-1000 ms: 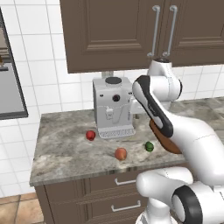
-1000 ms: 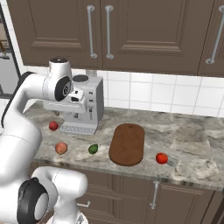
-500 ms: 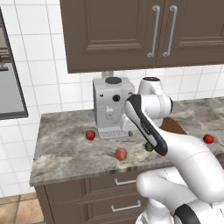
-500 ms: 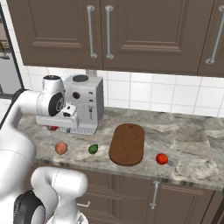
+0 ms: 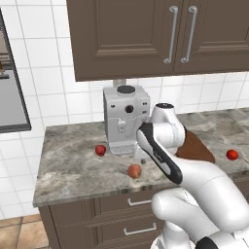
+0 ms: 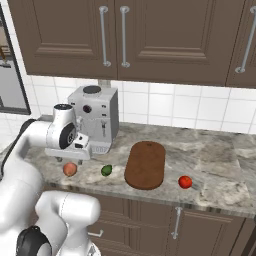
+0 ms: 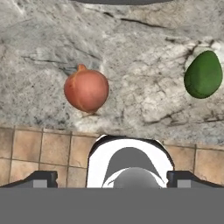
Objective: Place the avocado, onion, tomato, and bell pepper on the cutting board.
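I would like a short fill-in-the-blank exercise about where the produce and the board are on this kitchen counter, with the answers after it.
1. The cutting board has ______ pieces of produce on it.
2. The avocado lies between the onion and the ______.
3. The colour of the avocado is ______.
4. The coffee machine stands against the wall under the ______.

Missing words: no; cutting board; green; cabinets
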Robot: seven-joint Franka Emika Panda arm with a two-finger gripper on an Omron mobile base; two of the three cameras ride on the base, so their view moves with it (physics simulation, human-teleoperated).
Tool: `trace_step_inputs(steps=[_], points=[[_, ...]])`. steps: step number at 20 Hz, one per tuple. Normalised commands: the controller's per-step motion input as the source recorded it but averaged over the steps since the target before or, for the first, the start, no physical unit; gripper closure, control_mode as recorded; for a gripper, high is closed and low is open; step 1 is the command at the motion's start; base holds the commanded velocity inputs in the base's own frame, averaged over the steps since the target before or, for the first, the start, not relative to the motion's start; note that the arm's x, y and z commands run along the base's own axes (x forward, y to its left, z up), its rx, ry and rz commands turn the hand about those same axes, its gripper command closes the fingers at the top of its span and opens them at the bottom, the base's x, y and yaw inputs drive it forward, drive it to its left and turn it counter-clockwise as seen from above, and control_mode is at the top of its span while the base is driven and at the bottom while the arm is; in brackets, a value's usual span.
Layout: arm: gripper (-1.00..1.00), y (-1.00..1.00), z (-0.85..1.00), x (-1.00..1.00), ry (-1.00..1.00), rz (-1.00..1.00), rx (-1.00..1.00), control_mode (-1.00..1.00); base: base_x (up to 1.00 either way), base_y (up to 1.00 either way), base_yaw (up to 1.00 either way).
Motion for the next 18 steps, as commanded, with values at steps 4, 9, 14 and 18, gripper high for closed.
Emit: trace_step_inputs(steps=[4,9,14,18], points=[[-1.00,0.11,-0.31,0.29,0.00,0.00,0.00,-1.00,0.00,0.00,0.00],[-1.00,0.36,-0.06,0.26,0.00,0.00,0.00,-1.00,0.00,0.00,0.00],[-1.00,0.30,0.00,0.23,0.00,0.00,0.00,-1.00,0.00,0.00,0.00],[-1.00,0.01,0.00,0.20,0.00,0.00,0.00,-1.00,0.00,0.00,0.00]])
